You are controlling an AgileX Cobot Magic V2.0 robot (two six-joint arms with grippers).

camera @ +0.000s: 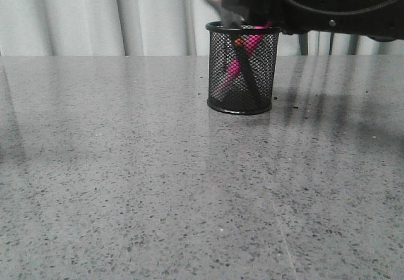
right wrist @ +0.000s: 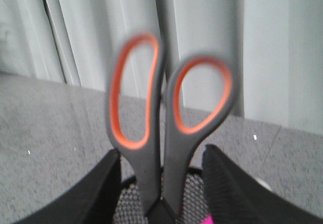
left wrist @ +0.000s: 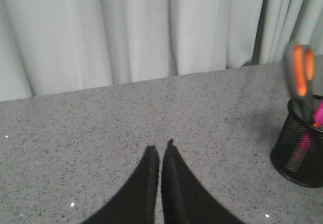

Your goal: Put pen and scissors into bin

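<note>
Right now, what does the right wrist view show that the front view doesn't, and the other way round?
Only the right wrist view shows both orange-lined handle loops of the scissors up close, standing between the open fingers of the right gripper, with gaps on both sides.

Only the front view shows the whole bin standing on the table, the scissors' blades pointing down inside it, and most of the pen leaning behind the mesh.

Both show the scissors in the bin, a bit of pink pen, and the curtain behind.

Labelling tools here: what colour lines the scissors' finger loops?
Orange, inside dark grey handles of the scissors; clearest in the right wrist view.
</note>
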